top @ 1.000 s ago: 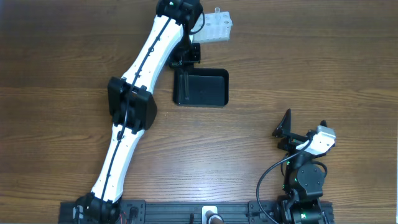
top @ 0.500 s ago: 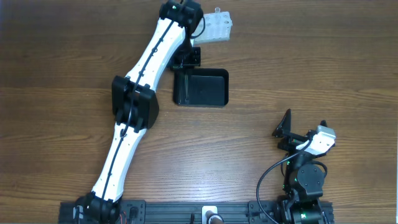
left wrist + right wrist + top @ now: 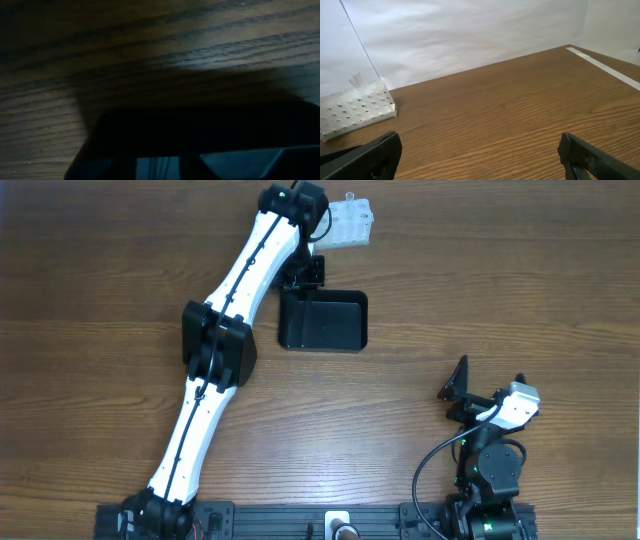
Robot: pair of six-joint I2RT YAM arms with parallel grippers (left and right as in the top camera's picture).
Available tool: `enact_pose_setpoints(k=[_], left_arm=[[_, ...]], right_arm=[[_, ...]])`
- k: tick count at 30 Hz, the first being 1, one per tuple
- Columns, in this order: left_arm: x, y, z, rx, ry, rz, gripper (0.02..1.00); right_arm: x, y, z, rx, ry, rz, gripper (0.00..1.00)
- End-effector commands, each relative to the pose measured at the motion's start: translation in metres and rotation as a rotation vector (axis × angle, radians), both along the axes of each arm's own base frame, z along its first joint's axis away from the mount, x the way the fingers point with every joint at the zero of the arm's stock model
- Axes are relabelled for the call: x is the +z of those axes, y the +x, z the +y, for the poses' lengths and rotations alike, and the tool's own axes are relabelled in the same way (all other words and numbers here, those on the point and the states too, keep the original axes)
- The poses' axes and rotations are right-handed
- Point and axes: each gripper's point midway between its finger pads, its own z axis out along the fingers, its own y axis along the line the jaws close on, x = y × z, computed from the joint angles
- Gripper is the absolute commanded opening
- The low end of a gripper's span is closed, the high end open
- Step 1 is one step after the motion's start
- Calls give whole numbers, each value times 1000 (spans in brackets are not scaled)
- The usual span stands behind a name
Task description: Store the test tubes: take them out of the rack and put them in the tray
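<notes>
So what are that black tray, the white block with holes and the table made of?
The tray looks like moulded black plastic, smooth with a faint sheen and rounded corners. The rack seems frosted whitish plastic, drilled with rows of holes. The table shows wood grain; solid wood or laminate, I cannot tell.

no readable text, labels, numbers or signs on anything
</notes>
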Motion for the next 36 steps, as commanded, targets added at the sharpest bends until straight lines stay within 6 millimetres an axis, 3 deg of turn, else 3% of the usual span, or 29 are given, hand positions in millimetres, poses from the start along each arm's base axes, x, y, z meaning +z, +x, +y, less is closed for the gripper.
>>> enact_pose_setpoints(k=[1,4,9,11,14,21,27,36], left_arm=[[-2,-1,-7,-18,-8,-3,318],[5,-3,-11,-27,-13,-13,323],[39,-1,-18,-38,-43,-77,358],[58,0,-18,-37,-61,-114,430],[89,3,-18,-31,-90,-176,695],[158,25,-7,62,-126,-388,897],[220,30,14,106,-98,-572,939],[269,15,41,146,-78,-715,954]], right_arm=[[-1,0,-1,-4,-2,0,991],[-1,0,-1,-4,-2,0,991],[-1,0,-1,-4,-2,-1,993],[-1,0,-1,-4,-2,-1,991],[-1,0,-1,-4,-2,0,993],[-1,0,-1,-4,-2,0,991],[-1,0,-1,-4,-2,-1,991],[-1,0,-1,-4,-2,-1,993]])
